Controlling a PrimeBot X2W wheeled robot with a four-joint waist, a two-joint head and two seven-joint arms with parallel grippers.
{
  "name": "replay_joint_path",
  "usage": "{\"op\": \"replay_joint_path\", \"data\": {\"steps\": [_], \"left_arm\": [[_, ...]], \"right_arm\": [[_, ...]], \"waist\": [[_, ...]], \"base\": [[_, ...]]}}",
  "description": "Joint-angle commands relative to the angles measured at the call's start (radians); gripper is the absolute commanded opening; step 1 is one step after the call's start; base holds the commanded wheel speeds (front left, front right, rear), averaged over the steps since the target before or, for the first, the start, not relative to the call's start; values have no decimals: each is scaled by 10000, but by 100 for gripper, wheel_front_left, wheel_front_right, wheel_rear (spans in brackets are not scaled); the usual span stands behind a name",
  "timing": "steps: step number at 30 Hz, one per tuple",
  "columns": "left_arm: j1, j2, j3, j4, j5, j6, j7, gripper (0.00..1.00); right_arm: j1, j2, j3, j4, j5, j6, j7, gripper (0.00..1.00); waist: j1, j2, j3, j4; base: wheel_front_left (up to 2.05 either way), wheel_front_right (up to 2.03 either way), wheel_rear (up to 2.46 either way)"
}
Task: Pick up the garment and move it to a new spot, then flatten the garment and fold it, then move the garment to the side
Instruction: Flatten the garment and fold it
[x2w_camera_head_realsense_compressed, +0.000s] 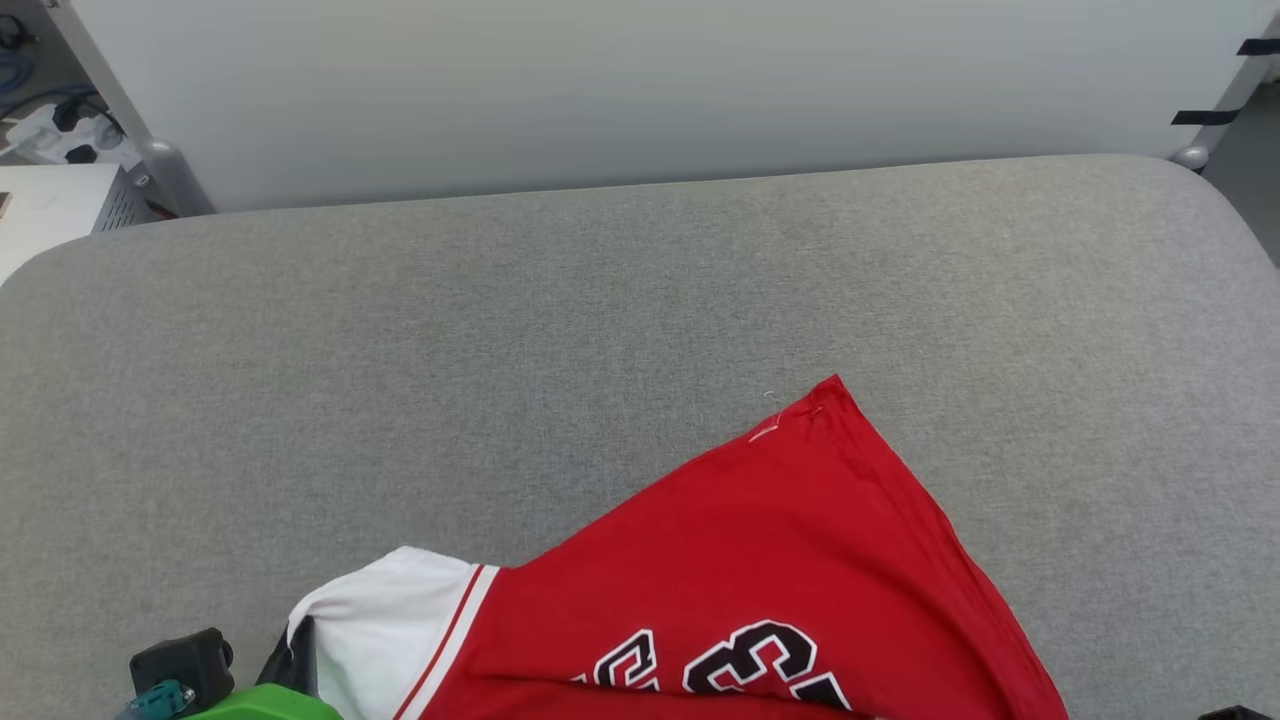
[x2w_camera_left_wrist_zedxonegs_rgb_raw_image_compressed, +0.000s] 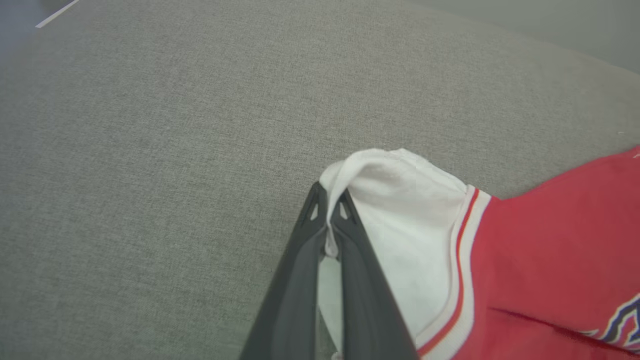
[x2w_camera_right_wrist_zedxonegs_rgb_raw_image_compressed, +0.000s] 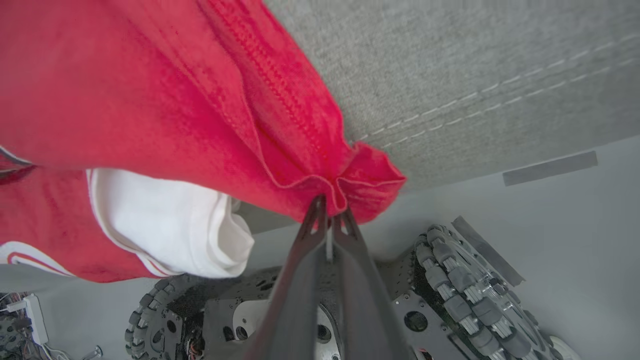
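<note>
Garment (x2w_camera_head_realsense_compressed: 760, 560): red jersey-type tee at near edge of table (x2w_camera_head_realsense_compressed: 640, 300), right of centre in head view. Its lower part runs off bottom of frame. Far corner (x2w_camera_head_realsense_compressed: 835, 385) pts up-frame and lies flat on the grey fabric top. Black numerals (x2w_camera_head_realsense_compressed: 755, 660) w/ white outline, partly cut off at frame bottom. White sleeve (x2w_camera_left_wrist_zedxonegs_rgb_raw_image_compressed: 400, 215) on robot's left side. Red-white striped trim (x2w_camera_left_wrist_zedxonegs_rgb_raw_image_compressed: 462, 260) where it joins the red body.

Left tool (x2w_camera_left_wrist_zedxonegs_rgb_raw_image_compressed: 328, 200): fingers pressed together, pinching edge of white sleeve. A fold of cloth pokes up btwn the tips and drapes over them. Sleeve is clear of table at the pinch.

Right tool (x2w_camera_right_wrist_zedxonegs_rgb_raw_image_compressed: 330, 212): fingers pressed together, pinching bunched red hem, w/ cloth gathered in folds at the tips. Seam stitching (x2w_camera_right_wrist_zedxonegs_rgb_raw_image_compressed: 280, 85) runs up the red panel from the pinch. Pinch pt sits past table's edge. Behind it: grey table fabric w/ pale stitch lines (x2w_camera_right_wrist_zedxonegs_rgb_raw_image_compressed: 475, 95). Nearer the camera: floor (x2w_camera_right_wrist_zedxonegs_rgb_raw_image_compressed: 575, 225) and robot's base wheels (x2w_camera_right_wrist_zedxonegs_rgb_raw_image_compressed: 465, 295). Second white sleeve (x2w_camera_right_wrist_zedxonegs_rgb_raw_image_compressed: 170, 225) hangs loose under the red cloth, left of the fingers in right wrist view.

Bkgd: pale wall panel (x2w_camera_head_realsense_compressed: 640, 90) behind table. Green part (x2w_camera_head_realsense_compressed: 265, 705) at lower left of head view, just beside the white sleeve.
</note>
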Motion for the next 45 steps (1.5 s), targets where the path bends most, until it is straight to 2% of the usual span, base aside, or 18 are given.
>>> {"op": "replay_joint_path", "data": {"steps": [1, 2, 3, 10, 14, 17, 22, 29, 35, 45], "left_arm": [[69, 12, -13, -20, -48, 79, 32, 0], [42, 2, -65, -59, -13, 104, 51, 0], [20, 7, -100, -117, 15, 122, 67, 0], [-169, 71, -205, -528, 198, 251, 136, 0], [-448, 74, -323, -822, 333, 298, 213, 0], [-730, 28, -480, -959, 448, 269, 250, 0], [-1259, -138, -813, -971, 614, 141, 277, 0], [-1938, -368, -1171, -811, 732, -136, 213, 0], [-2464, -511, -1389, -714, 857, -325, 104, 0], [-3055, -784, -1606, -341, 858, -656, -209, 0]], "right_arm": [[-34, 31, -18, -23, -80, -7, -232, 77], [-203, 36, 1, -58, -195, -7, -702, 100], [-443, -54, -2, -152, -359, -7, -1328, 100], [-1733, -391, -108, -361, -1135, -7, -3948, 100], [-2830, -624, 296, 163, -1362, -7, -4773, 100], [-3677, -1010, 766, 735, -1299, -7, -4834, 100], [-5088, -1938, 1907, 1549, -778, -7, -3934, 100], [-7131, -3264, 3657, 2254, 592, -7, -884, 100], [-8378, -3649, 4711, 2630, 1016, -7, 925, 100], [-8895, -3836, 5594, 4029, 1534, -7, 1901, 100]], "waist": [[0, 0, 2, -64], [0, 0, 33, -70], [0, 0, 39, -64], [0, 0, 259, 139], [0, 0, 504, 394], [0, 0, 703, 663], [0, 0, 1000, 1183], [0, 0, 1435, 1815], [0, 0, 1804, 2289], [0, 0, 2482, 2807]], "base": [[0, 0, 0], [0, 0, 0], [0, 0, 0], [0, 0, 0], [0, 0, 0], [0, 0, 0], [0, 0, 0], [0, 0, 0], [0, 0, 0], [0, 0, 0]]}}
